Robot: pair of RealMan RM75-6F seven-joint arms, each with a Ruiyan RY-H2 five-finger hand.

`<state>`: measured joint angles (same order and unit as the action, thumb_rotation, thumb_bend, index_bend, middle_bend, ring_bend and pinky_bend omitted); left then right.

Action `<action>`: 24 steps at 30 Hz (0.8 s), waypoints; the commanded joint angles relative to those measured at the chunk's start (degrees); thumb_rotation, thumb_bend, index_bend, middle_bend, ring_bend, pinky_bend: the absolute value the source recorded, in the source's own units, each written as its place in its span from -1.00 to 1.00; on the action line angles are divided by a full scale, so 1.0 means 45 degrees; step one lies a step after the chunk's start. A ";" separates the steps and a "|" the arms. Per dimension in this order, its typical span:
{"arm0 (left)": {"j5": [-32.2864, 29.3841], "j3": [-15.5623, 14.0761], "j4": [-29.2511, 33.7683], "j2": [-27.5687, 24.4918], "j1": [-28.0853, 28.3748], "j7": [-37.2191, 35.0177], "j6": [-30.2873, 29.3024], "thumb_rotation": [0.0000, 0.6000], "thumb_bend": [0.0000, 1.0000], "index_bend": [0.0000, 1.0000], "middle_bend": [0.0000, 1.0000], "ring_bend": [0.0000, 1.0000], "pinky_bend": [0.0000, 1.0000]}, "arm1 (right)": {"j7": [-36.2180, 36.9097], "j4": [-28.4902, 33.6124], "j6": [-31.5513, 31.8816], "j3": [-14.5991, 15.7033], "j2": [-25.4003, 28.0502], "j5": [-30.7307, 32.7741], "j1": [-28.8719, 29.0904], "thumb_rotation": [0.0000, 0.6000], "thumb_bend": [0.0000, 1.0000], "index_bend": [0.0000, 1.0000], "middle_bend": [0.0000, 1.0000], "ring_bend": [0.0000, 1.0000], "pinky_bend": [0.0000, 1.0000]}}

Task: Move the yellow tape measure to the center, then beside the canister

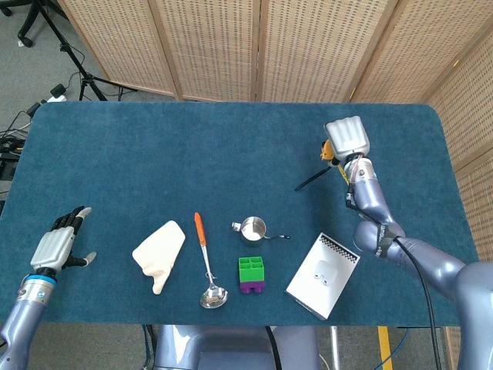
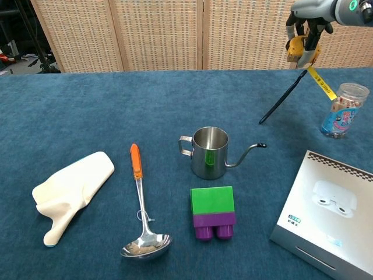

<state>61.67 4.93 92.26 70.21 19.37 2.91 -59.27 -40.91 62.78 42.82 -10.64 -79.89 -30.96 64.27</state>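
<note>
text: none legible | box (image 2: 326, 219) label, canister (image 2: 342, 109) print (both too small)

Head view looks steeply down; chest view faces forward, low and near.

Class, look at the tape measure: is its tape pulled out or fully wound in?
Pulled out: a yellow strip hangs from the tape measure held by the right hand.
</note>
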 commanded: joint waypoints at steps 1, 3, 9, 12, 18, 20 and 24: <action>0.0010 -0.0005 0.0011 -0.0006 -0.0002 0.0018 -0.0015 1.00 -0.44 -0.94 -1.00 -1.00 -0.99 | -0.0022 0.0116 0.0153 -0.0005 0.0232 0.0107 -0.0098 1.00 -0.61 0.47 0.19 0.12 0.21; 0.0022 -0.0010 0.0042 -0.0012 -0.0007 0.0021 -0.0030 1.00 -0.44 -0.94 -1.00 -1.00 -0.99 | -0.0020 0.0160 0.0263 0.0000 0.0408 0.0135 -0.0176 1.00 -0.61 0.47 0.19 0.12 0.21; 0.0065 -0.0023 0.0117 -0.0038 -0.0017 0.0041 -0.0070 1.00 -0.44 -0.93 -1.00 -1.00 -0.99 | -0.0028 0.0268 0.0491 -0.0044 0.0934 0.0330 -0.0373 1.00 -0.61 0.47 0.19 0.12 0.21; 0.0103 -0.0040 0.0167 -0.0041 -0.0028 0.0076 -0.0116 1.00 -0.44 -0.94 -1.00 -1.00 -0.99 | -0.0040 0.0375 0.0752 -0.0122 0.1364 0.0443 -0.0516 1.00 -0.61 0.47 0.19 0.12 0.21; 0.0117 -0.0041 0.0274 -0.0117 -0.0049 0.0072 -0.0160 1.00 -0.44 -0.94 -1.00 -1.00 -0.99 | -0.0132 0.0506 0.0824 -0.0102 0.2090 0.0810 -0.0843 1.00 -0.61 0.47 0.19 0.12 0.21; 0.0103 -0.0048 0.0282 -0.0106 -0.0043 0.0102 -0.0154 1.00 -0.44 -0.94 -1.00 -1.00 -0.99 | -0.0118 0.0538 0.0818 -0.0084 0.2243 0.0926 -0.0963 1.00 -0.61 0.47 0.19 0.12 0.21; 0.0156 -0.0078 0.0352 -0.0102 -0.0033 0.0161 -0.0163 1.00 -0.44 -0.93 -1.00 -1.00 -0.99 | 0.0051 0.0610 0.0800 -0.0044 0.2439 0.1116 -0.1273 1.00 -0.61 0.47 0.19 0.12 0.21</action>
<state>62.36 4.59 93.84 69.75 19.22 3.61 -60.00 -40.90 65.38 46.47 -10.94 -69.16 -26.10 58.85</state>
